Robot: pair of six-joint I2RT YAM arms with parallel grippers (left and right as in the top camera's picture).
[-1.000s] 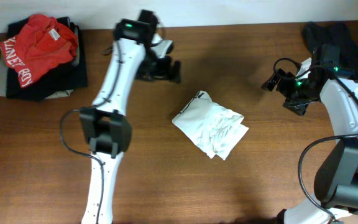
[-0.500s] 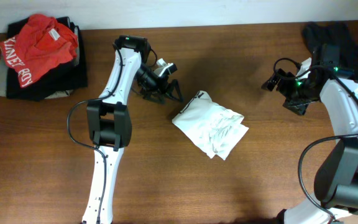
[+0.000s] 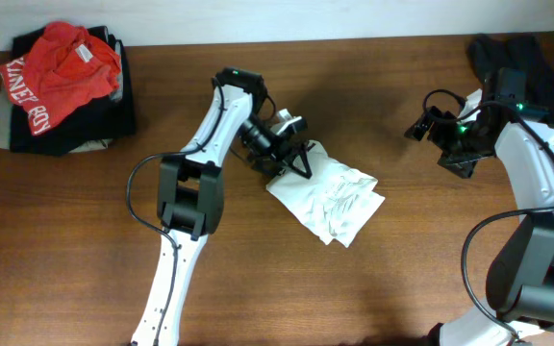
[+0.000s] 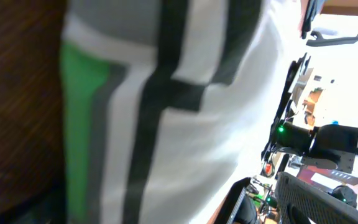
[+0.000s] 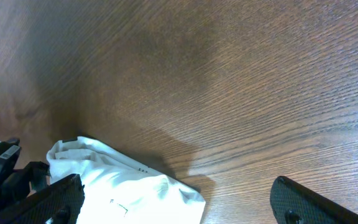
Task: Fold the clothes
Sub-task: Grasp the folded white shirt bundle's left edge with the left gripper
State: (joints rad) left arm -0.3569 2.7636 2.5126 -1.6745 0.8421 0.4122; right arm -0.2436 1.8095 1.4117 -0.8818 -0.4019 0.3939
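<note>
The white T-shirt [image 3: 330, 197] is lying crumpled in the middle of the desk [image 3: 258, 298], in the same spot and much the same shape as a second ago. The left gripper [image 3: 294, 160] is the thing that is changing. A second ago it was hanging close to the far edge, left of centre. Half a second ago it was partway across, and now it is sitting on the shirt's far-left rim, touching the cloth. Its wrist camera is filling up with white fabric [image 4: 229, 124] bearing green and dark bands, so close that only one finger is showing, at the lower right. Its jaws are standing wide open.

The right gripper [image 3: 419, 126] is staying where it was, hovering toward the far-right corner, well apart from the shirt, with its fingers [image 5: 48, 199] spread wide and holding nothing.

The red shirt [image 3: 56, 62] is resting on a dark pile [image 3: 70, 130] at the far-left corner. A dark garment [image 3: 546, 58] is lying at the far-right corner, both unmoved.
</note>
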